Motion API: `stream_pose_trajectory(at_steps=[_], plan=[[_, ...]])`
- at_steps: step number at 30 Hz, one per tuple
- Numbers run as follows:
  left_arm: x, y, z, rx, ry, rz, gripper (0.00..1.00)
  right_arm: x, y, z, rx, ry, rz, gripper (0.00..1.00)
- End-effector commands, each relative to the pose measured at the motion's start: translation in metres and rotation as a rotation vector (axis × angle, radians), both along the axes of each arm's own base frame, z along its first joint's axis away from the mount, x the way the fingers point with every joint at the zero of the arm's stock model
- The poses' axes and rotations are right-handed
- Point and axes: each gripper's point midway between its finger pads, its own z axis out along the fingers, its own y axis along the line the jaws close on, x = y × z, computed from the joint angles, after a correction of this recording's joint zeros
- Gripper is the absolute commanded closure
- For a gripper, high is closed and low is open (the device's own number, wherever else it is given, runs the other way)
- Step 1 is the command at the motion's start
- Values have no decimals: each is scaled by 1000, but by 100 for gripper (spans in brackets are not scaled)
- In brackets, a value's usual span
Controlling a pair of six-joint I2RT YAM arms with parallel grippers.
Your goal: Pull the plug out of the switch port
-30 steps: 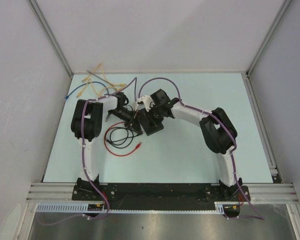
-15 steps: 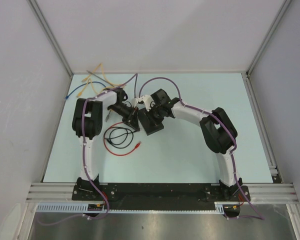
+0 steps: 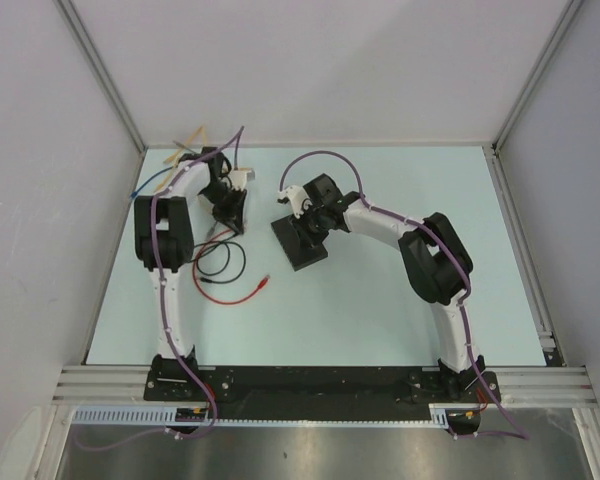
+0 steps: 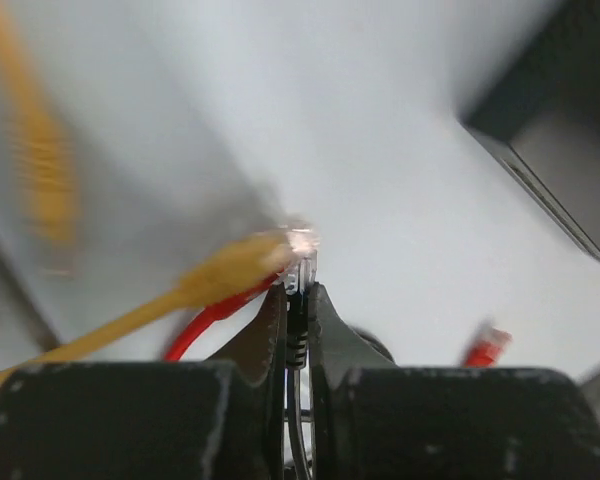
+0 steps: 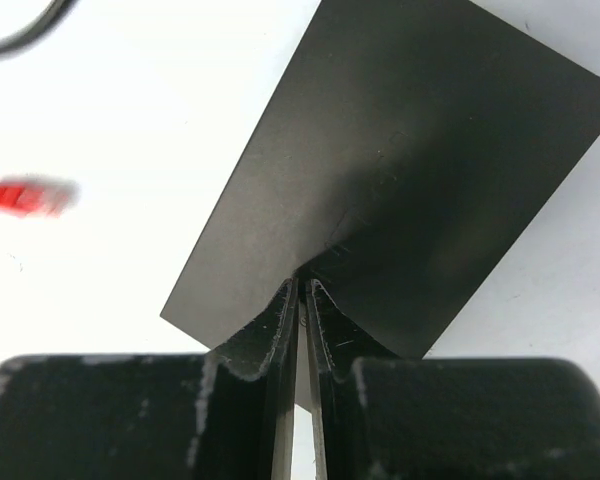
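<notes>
Left wrist view: yellow cable (image 4: 42,150) smeared by blur; switch box (image 4: 570,120) cut off at right edge; plug (image 4: 300,265) tip glare-washed. Right wrist view: red connector (image 5: 25,197) blurred at left.

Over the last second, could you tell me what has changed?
The left arm's fingers, shut on the clear-tipped black cable plug, swung left and away from the flat matte-black box, taking the plug out with them. The right arm's fingers stayed pressed on the box.
</notes>
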Motion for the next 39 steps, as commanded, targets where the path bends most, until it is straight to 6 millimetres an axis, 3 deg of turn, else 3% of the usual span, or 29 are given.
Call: stream_pose_trajectory(at_steps=[1, 3, 8, 11, 12, 14, 15, 19, 20, 21, 22, 23, 25, 26, 28, 35, 38, 39], plan=[[58, 44, -3, 284, -145, 145, 96, -6, -19, -32, -99, 65, -26, 88], [77, 58, 4, 352, -206, 189, 86, -6, -21, -31, -103, 60, -27, 88], [104, 44, 39, 238, -315, 194, 82, -6, -25, -30, -116, 46, -28, 88], [105, 6, 79, 13, -373, 114, 70, -5, -26, -28, -119, 36, -33, 88], [100, -13, 106, -101, -408, 62, 67, -6, -26, -28, -119, 35, -32, 88], [95, -28, 131, -170, -451, 13, 56, -6, -26, -26, -120, 32, -34, 88], [93, -31, 153, -179, -504, -14, 52, -5, -26, -24, -120, 25, -37, 88], [92, -32, 194, -148, -626, -23, 41, 4, -25, -6, -100, -22, -73, 86], [92, -30, 197, -144, -630, -7, 32, 4, -22, 7, -73, -34, -70, 84], [91, -28, 199, -136, -625, 17, 30, 3, -18, 17, -45, -36, -56, 81], [89, -22, 200, -101, -623, 43, 29, -4, -9, 26, 4, -11, -13, 76], [88, -18, 198, -81, -616, 65, 29, -4, -1, 37, 36, -20, 12, 75], [86, -2, 186, 1, -588, 154, 29, -8, 11, 41, 63, -9, 69, 75], [85, 4, 191, 25, -603, 184, 29, -8, 23, 48, 95, -17, 125, 76], [82, 13, 186, 65, -605, 216, 28, -20, 33, 29, 99, 58, 198, 80], [71, 23, 177, 99, -569, 235, 28, -35, 77, 37, 210, 75, 353, 85], [65, 22, 171, 93, -550, 233, 28, -27, 89, 30, 221, 79, 280, 86], [62, 21, 170, 89, -545, 232, 28, -23, 92, 28, 229, 120, 186, 88]])
